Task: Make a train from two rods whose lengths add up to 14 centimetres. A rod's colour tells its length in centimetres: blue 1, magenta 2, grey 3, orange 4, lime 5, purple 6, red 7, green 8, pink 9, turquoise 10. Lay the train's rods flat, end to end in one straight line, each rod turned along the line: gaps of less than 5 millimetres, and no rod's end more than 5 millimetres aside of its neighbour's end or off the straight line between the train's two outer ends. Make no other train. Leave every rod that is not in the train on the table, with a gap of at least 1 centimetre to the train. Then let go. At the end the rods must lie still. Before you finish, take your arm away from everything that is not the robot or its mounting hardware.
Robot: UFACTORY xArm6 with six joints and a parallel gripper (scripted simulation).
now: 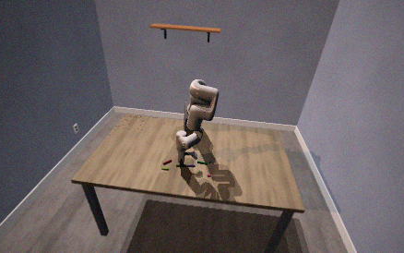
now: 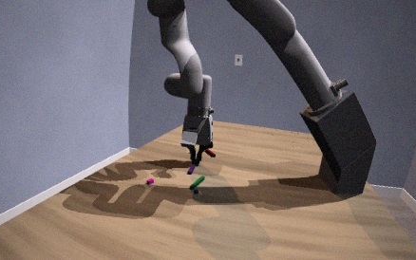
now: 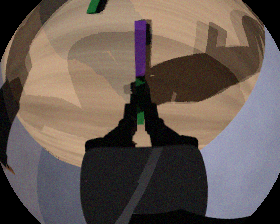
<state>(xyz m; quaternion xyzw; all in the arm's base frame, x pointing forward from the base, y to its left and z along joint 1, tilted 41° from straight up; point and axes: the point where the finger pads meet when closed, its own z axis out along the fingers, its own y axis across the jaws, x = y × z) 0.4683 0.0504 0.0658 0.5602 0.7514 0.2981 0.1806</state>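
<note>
Wrist view: I have the hand (image 1: pixel 181 163) (image 2: pixel 196 162) (image 3: pixel 140 101) nearly closed, its fingers gripping a green rod (image 1: pixel 178 165) (image 3: pixel 141 119). Purple (image 1: pixel 191 165) (image 2: pixel 191 169) (image 3: pixel 140 49) lies on the worktop (image 1: pixel 130 162) (image 2: pixel 262 166) (image 3: pixel 51 75), in line beyond the fingertips; I cannot tell whether the two rods touch.

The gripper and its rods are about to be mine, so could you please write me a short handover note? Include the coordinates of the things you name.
Gripper (image 1: pixel 182 162) (image 2: pixel 196 161) (image 3: pixel 140 101): shut on one green rod (image 1: pixel 178 165) (image 3: pixel 140 120), down at the table.
Train: that rod and the purple rod (image 1: pixel 191 165) (image 2: pixel 191 169) (image 3: pixel 140 48) make 14 and look lined up; the fingers hide the joint.
Spares: second green rod (image 1: pixel 202 162) (image 2: pixel 198 182) (image 3: pixel 95 6), magenta (image 1: pixel 208 175) (image 2: pixel 150 181), red (image 1: pixel 167 162) (image 2: pixel 210 153), lime (image 1: pixel 165 169), blue (image 2: pixel 196 192), all off the line.
Left: check joint and straightness, let go, leave all still.
</note>
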